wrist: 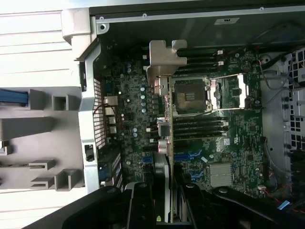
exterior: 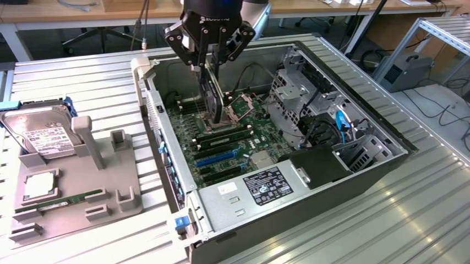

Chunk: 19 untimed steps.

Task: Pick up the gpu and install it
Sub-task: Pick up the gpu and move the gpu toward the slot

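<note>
- Green board with a black cooler on one face and a silver end bracket: the gpu hangs on edge inside the open computer case, over the motherboard.
- The gripper clamps the card by its upper edge. Its jaws stand partway apart, pressed on the two faces of the card, with nothing else between them.
- From the wrist view the card is seen edge-on as a thin strip, its bracket end toward the plain side wall of the case.
- The card's lower edge hangs just beside the CPU socket. Whether it touches the motherboard I cannot tell.
- Black memory slots run along the motherboard on both sides of the socket.
- Outside the case, at the exterior view's left, a grey holder stands on the ribbed metal table.
- A silver hard drive leans in that holder, and a thin green RAM stick lies in one of its slots.
</note>
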### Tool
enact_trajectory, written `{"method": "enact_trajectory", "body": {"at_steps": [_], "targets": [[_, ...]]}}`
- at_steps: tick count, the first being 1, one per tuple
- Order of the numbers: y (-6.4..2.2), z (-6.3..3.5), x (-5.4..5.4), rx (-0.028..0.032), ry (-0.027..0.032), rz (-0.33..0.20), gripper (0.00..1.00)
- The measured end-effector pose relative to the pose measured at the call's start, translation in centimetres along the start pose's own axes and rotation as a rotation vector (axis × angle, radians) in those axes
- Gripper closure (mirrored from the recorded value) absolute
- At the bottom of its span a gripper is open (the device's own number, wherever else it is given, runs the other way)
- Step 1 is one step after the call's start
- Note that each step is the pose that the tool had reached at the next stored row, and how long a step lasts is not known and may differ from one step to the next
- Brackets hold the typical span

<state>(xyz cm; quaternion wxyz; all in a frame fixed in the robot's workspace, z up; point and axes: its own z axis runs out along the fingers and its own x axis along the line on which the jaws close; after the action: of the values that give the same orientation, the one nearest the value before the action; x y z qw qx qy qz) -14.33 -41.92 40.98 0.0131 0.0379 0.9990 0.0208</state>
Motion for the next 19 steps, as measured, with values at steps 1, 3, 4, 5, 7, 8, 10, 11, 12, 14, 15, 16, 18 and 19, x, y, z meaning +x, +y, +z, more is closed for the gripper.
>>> {"method": "enact_trajectory", "body": {"at_steps": [1,3,4,5,7,8,10,11,12,14,15,16,18,19], "targets": [[0.0,0.01,-0.1,0.0001,0.0001,0.0,0.73],[0.01,0.05,-0.2,0.0,0.0,0.0,0.73],[0.02,0.06,-0.2,0.0001,0.0001,0.0,0.73],[0.02,0.08,-0.3,0.0,0.0,0.0,0.73],[0.03,0.11,-0.4,0.0,0.0,0.0,0.73],[0.03,0.13,-0.5,0.0,0.0,0.0,0.73],[0.04,0.16,-0.6,0.0001,0.0001,0.0,0.73],[0.04,0.17,-0.6,0.0001,0.0001,0.0,0.73],[0.04,0.19,-0.7,0.0002,0.0,0.0,0.73],[0.05,0.21,-0.8,0.0003,0.0,0.0,0.73],[0.06,0.23,-0.8,0.0004,0.0,0.0,0.73],[0.06,0.24,-0.9,0.0005,0.0,0.0,0.73],[0.07,0.27,-1.0,0.0005,0.0,0.0,0.73],[0.07,0.28,-1.1,0.0006,0.0,0.0,0.73]]}}
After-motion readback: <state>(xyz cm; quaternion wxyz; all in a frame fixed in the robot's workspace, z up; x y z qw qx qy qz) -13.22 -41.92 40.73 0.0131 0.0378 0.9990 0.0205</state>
